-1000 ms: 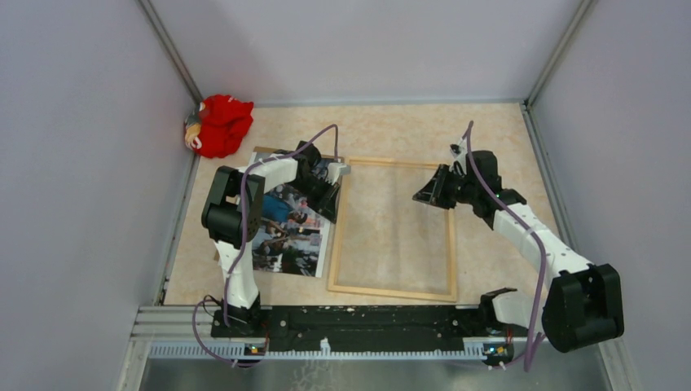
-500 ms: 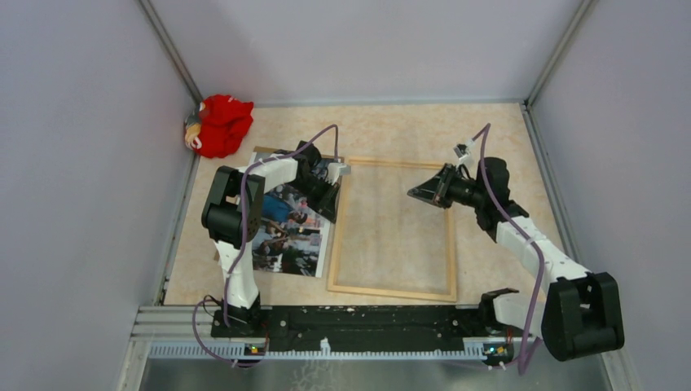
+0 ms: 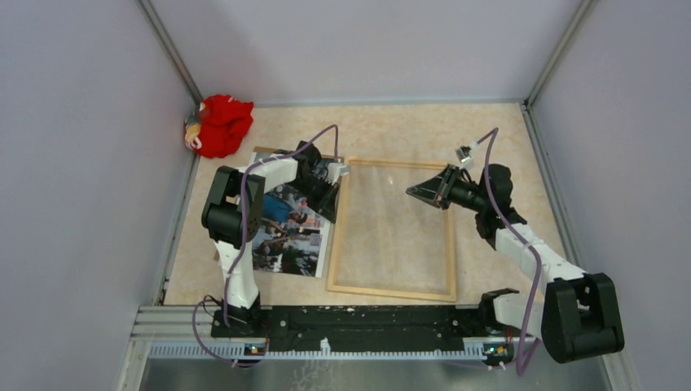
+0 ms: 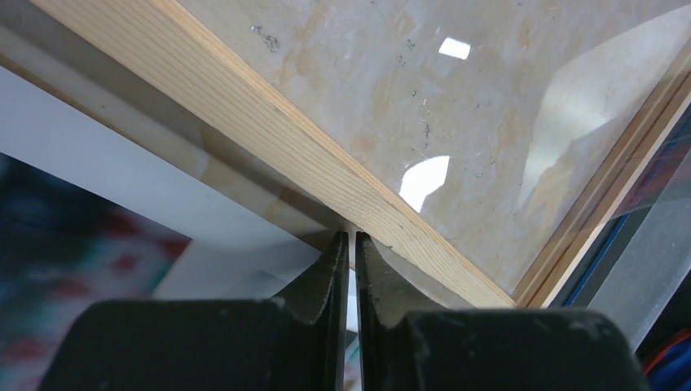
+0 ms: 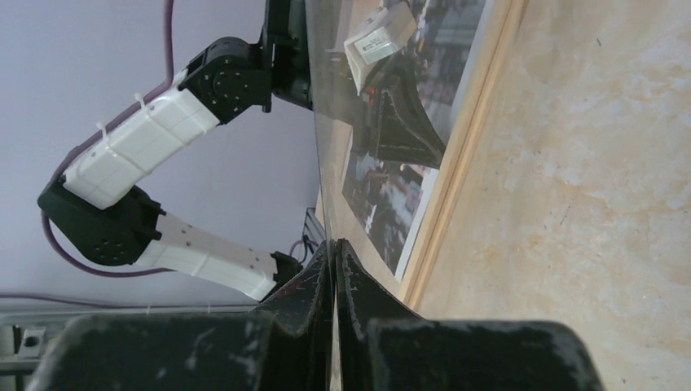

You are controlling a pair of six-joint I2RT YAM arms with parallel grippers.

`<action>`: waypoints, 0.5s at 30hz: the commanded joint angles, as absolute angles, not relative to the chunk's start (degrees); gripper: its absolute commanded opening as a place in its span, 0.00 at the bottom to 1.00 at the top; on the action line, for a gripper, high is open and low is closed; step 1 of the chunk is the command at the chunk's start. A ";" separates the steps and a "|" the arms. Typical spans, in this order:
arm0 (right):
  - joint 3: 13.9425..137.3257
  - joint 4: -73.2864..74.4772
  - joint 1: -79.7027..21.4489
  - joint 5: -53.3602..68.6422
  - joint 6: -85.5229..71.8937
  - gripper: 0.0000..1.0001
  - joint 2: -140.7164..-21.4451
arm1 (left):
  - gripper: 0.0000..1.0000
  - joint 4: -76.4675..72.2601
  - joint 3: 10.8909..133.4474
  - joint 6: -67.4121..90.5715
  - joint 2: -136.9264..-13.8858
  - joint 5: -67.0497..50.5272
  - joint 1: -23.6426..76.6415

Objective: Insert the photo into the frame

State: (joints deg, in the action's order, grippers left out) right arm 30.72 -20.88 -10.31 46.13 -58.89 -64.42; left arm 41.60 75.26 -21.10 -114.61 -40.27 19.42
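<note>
The right hand (image 5: 334,244) pinched the clear pane (image 3: 391,208) by its edge, plain only in its wrist view. The left hand (image 4: 352,238), tips nearly together, rested by the photo's white border, just beside the frame (image 3: 336,240) on the tabletop (image 3: 391,130).

**White shells, black joints, purple leads**

We're seeing two matching arms here: the left arm (image 3: 273,172) and right arm (image 3: 535,247) both wear white covers between chunky black joint housings. A purple cable (image 5: 169,24) runs along each one. Thin white zip ties (image 5: 138,102) band the left arm's covers. The left gripper (image 4: 352,240) and right gripper (image 5: 334,247) end in matte black fingers (image 4: 326,273), scuffed and dusty.
</note>
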 commanded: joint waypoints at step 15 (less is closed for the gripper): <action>26.59 -39.21 -10.05 43.56 -73.24 0.00 -67.59 | 0.11 41.75 75.76 -21.73 -113.71 -39.94 19.36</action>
